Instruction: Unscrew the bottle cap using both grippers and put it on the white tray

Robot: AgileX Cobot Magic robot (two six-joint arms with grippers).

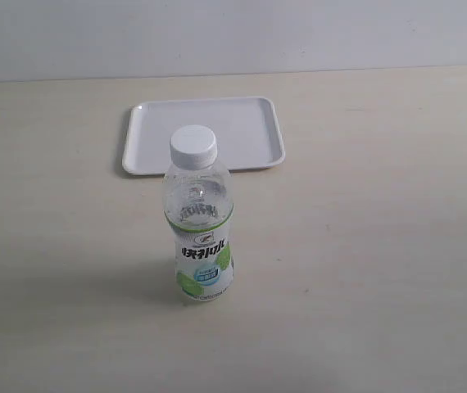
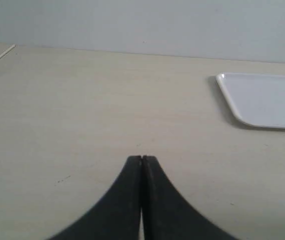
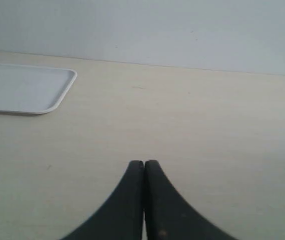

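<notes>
bottle (image 1: 200, 237) upright (cap (image 1: 193, 147) on)

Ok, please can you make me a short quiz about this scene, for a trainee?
1. True or false: the bottle cap sits on the bottle, not on the white tray.
2. The left gripper is: A open; B shut, holding nothing; C shut on the bottle.
3. Fill the gap: the bottle stands ____ on the table, outside the tray.
Key: 1 true; 2 B; 3 upright.
</notes>
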